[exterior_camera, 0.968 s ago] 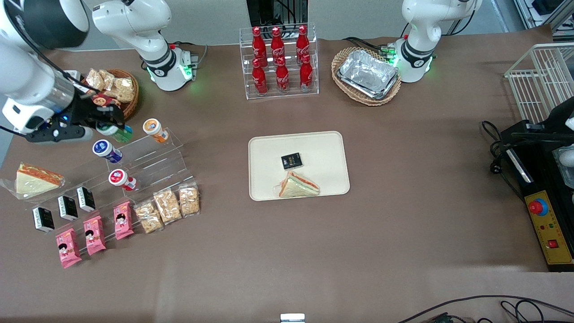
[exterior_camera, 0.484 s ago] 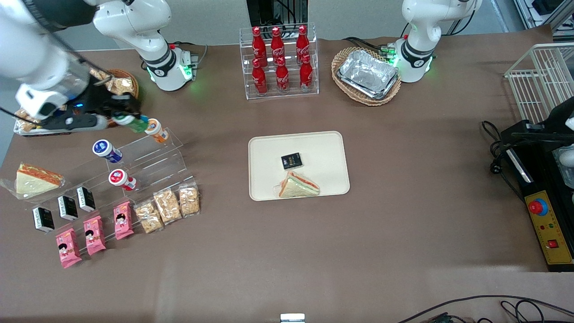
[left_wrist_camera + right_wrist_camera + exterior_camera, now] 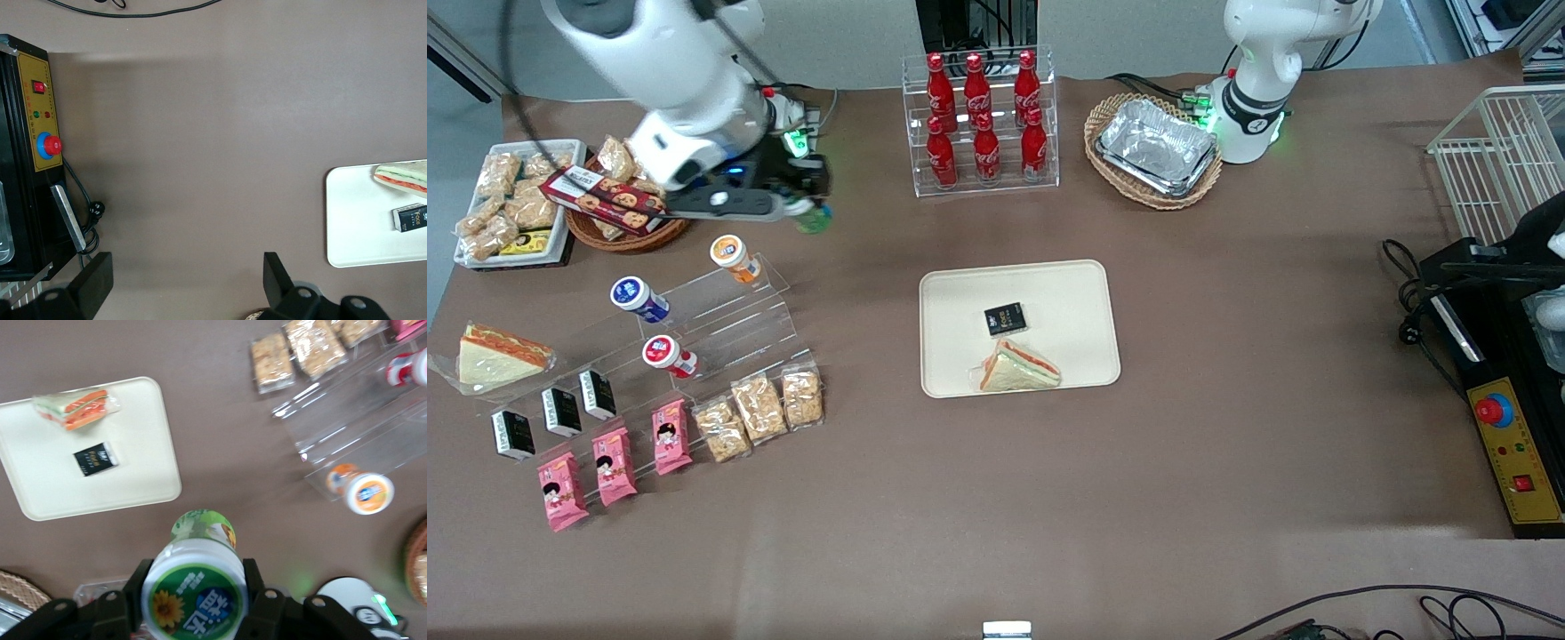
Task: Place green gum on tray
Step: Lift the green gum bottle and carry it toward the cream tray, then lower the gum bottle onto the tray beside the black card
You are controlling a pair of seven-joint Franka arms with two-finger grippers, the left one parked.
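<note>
My right gripper [image 3: 807, 206] is shut on the green gum [image 3: 813, 218], a small green bottle with a white-rimmed lid, and holds it in the air above the table, between the clear stepped stand and the cola rack. In the right wrist view the green gum [image 3: 197, 587] sits lid-up between the two black fingers [image 3: 258, 590]. The cream tray [image 3: 1067, 293] lies in the middle of the table, nearer the front camera than the gripper. It holds a small black packet [image 3: 1005, 319] and a wrapped sandwich [image 3: 1018, 367]. The tray also shows in the right wrist view [image 3: 140, 473].
A clear stepped stand [image 3: 734, 307] carries orange [image 3: 734, 255], blue [image 3: 637, 297] and red-lidded bottles [image 3: 667, 355]. A cola bottle rack [image 3: 982, 120] stands farther back. A wicker basket of snacks [image 3: 627, 200] lies under the arm. Snack bags [image 3: 758, 409] lie in front of the stand.
The gripper has lifted the green gum off the stepped stand and carried it up and toward the middle of the table, toward the cola rack. A white snack tray has come into view.
</note>
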